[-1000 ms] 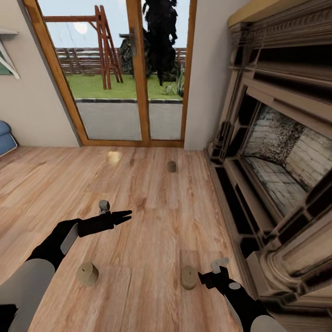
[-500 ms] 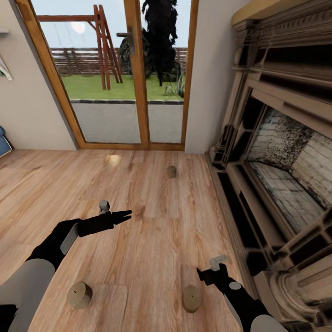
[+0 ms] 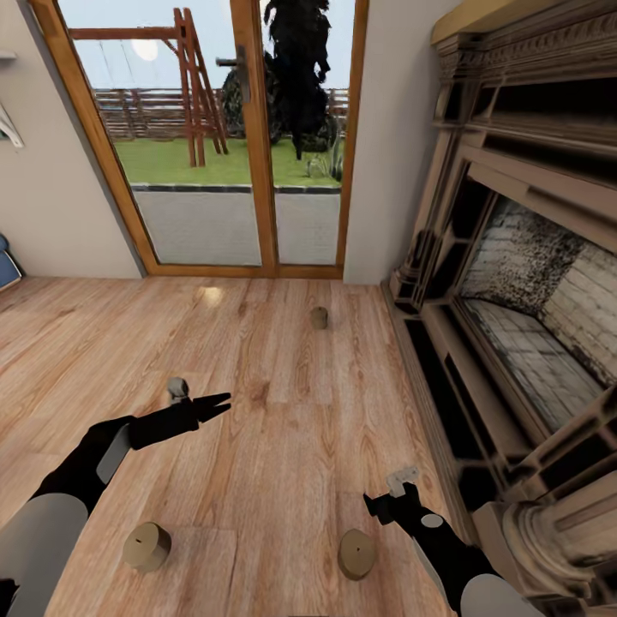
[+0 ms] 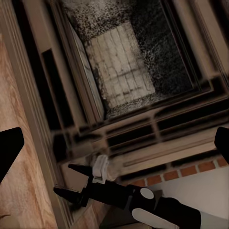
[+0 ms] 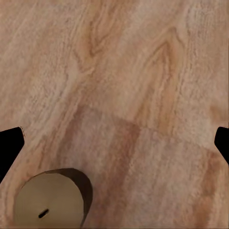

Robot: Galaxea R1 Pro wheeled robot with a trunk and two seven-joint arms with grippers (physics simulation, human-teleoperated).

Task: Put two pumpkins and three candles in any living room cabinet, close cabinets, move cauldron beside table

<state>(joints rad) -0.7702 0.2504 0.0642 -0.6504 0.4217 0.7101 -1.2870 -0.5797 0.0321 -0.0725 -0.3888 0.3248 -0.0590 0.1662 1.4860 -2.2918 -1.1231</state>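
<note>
Three candles stand on the wooden floor. One candle (image 3: 146, 547) is near me on the left, another candle (image 3: 356, 554) is near me on the right, and a third candle (image 3: 319, 318) is farther off toward the glass door. My left gripper (image 3: 221, 403) hangs open above the floor between them, holding nothing. My right gripper (image 3: 373, 506) is open just beyond and right of the near right candle (image 5: 50, 202), apart from it. The left wrist view looks across to the right gripper (image 4: 63, 178), its fingers spread, with the fireplace behind it.
A large brick-and-stone fireplace (image 3: 523, 283) with a dark wooden surround fills the right side, its base edge running along the floor. A wood-framed glass door (image 3: 248, 146) closes the far wall. A blue cushion edge (image 3: 7, 267) shows at far left.
The view shifted a second ago, sliding the near candles lower in the picture. Since then my left gripper has drifted slightly left and down. The right gripper has barely moved.
</note>
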